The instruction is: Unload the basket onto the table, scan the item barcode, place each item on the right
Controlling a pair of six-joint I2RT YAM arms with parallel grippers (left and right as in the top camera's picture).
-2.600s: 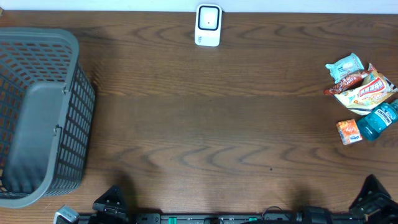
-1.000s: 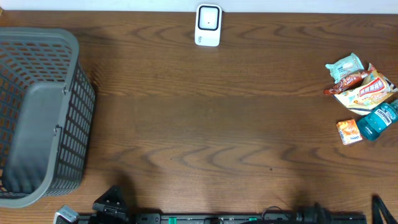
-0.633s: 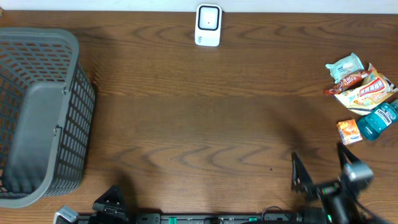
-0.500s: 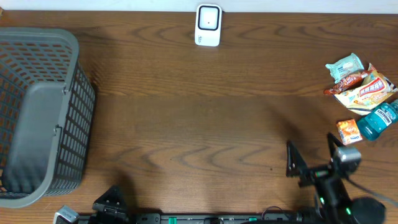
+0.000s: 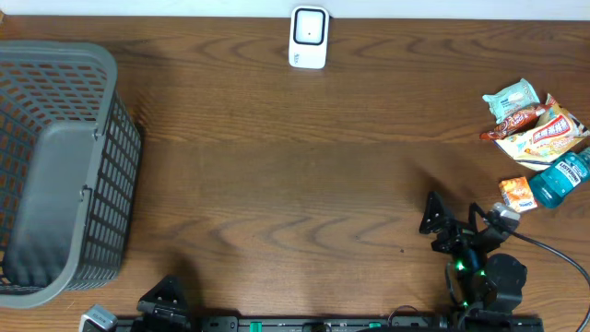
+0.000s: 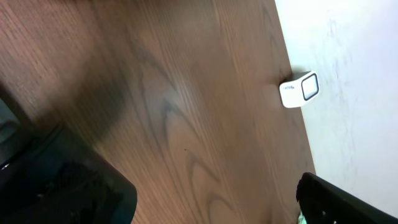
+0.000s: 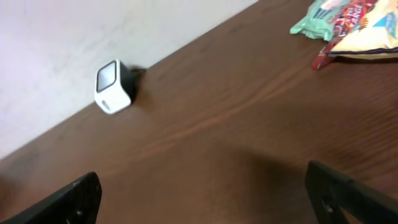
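You have one scanner [image 5: 308,37] on the tabletop [image 5: 295,184]. Well left of the scanner you get one basket [image 5: 55,166]. Well right of the scanner you can count five items in one cluster: one teal pack [image 5: 510,97], one bar [image 5: 512,122], one snack bag [image 5: 548,136], one orange box [image 5: 517,194] and one blue bottle [image 5: 562,178].

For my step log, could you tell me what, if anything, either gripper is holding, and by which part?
Nothing is held: the left gripper and the right gripper are both open and empty.
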